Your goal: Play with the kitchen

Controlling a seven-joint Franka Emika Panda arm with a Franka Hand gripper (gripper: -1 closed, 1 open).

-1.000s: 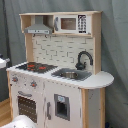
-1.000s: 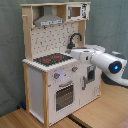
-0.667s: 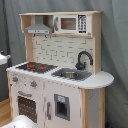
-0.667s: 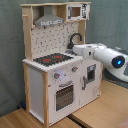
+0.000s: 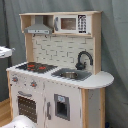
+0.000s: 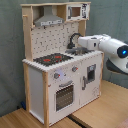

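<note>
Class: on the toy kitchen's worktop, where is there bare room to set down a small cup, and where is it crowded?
Free: the rounded counter end beyond the sink. Crowded: the hob fills the other end, and in the second exterior view the robot arm reaches in by the faucet.

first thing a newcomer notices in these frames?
The large white and light-wood toy kitchen fills both exterior views, its black-and-red hob beside the sink with the black curved faucet. In the second exterior view, the white robot arm reaches in from the second exterior view's right toward the faucet.
</note>
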